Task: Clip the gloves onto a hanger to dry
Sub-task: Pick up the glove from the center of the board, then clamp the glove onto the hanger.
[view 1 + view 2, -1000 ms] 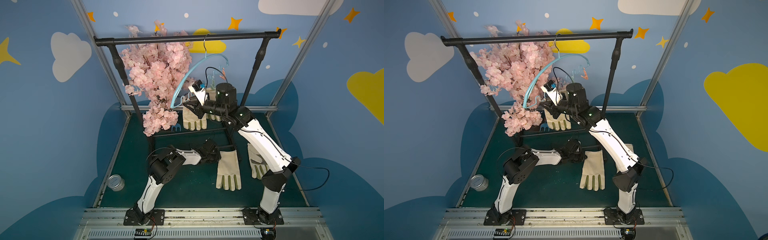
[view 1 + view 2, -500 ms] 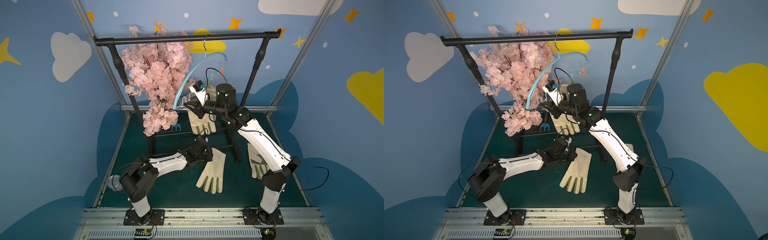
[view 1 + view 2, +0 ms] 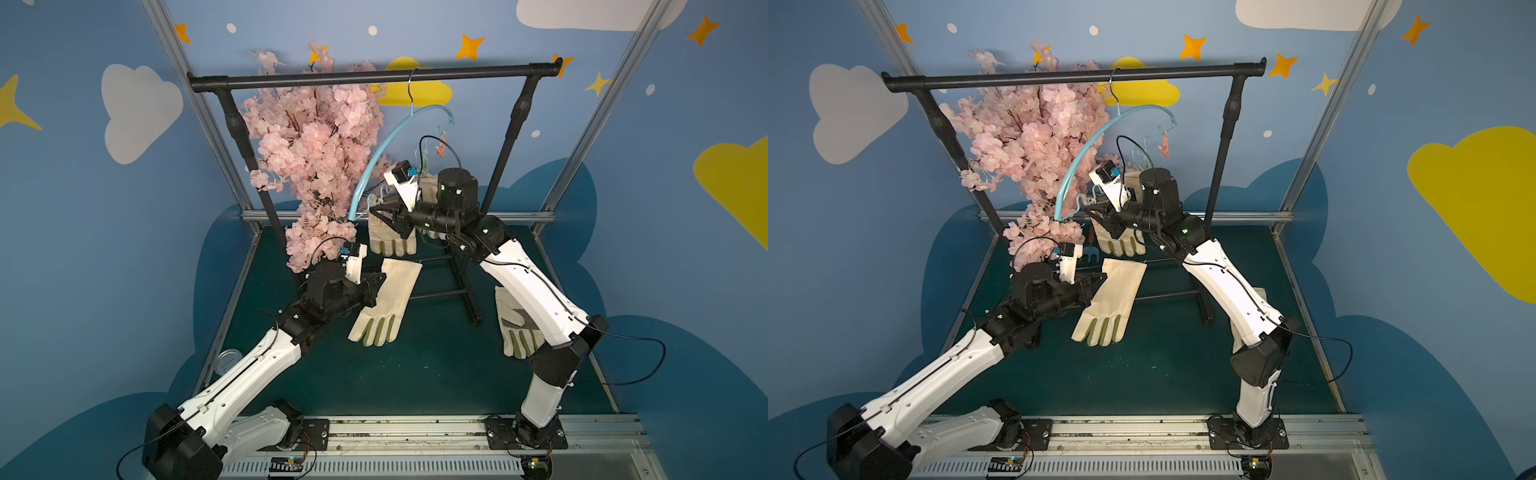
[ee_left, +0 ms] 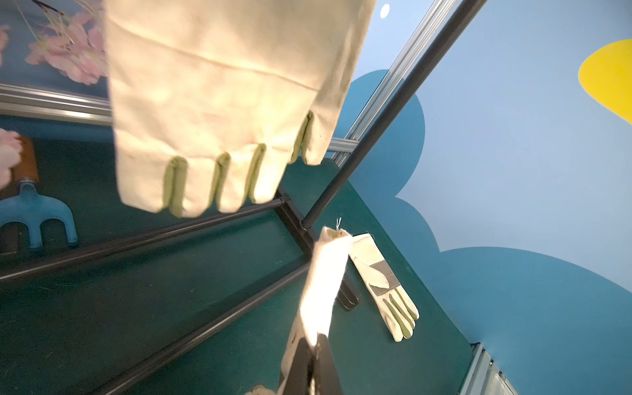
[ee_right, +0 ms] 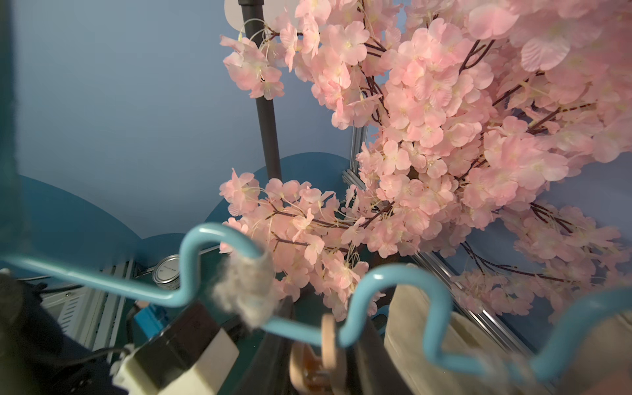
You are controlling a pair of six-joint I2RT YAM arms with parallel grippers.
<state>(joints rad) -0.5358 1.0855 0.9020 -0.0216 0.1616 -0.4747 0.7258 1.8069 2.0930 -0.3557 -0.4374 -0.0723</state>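
Item: glove [image 3: 388, 297], cuff pinched in clenched left gripper [image 4: 314, 349], at 6 o'clock below hanger [image 3: 376, 158]. Right gripper [image 3: 384, 212] clasps pink peg [image 5: 326, 337]. Method: lift cuff edge toward 12 o'clock, square into peg mouth

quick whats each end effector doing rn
left end effector: closed on a glove
right end effector: closed on a peg on the hanger
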